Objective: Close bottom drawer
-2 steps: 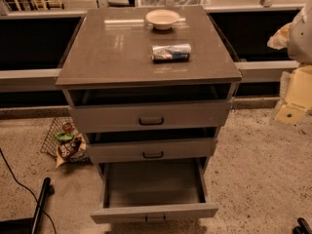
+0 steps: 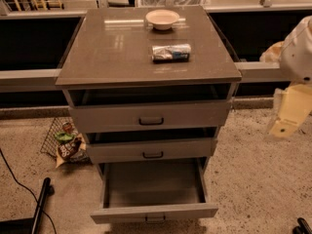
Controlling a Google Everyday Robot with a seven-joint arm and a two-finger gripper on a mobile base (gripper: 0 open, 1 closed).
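Note:
The bottom drawer [image 2: 153,212] of the grey cabinet is pulled far out, showing its empty grey tray [image 2: 153,182] and a small dark loop handle [image 2: 155,219] at the frame's lower edge. My gripper [image 2: 287,113], a cream piece under the white arm [image 2: 300,48], hangs at the right edge of the camera view. It is well right of the cabinet, higher than the cabinet top, and touches nothing.
The top drawer [image 2: 151,116] and middle drawer [image 2: 152,151] stand slightly open. A bowl [image 2: 162,18] and a lying can [image 2: 170,52] sit on the cabinet top. A wire basket with snack bags [image 2: 66,141] is on the floor at left, with a black cable [image 2: 19,184] nearby.
My gripper has shifted slightly downward at the right edge. The drawers and the things on the cabinet top have not moved.

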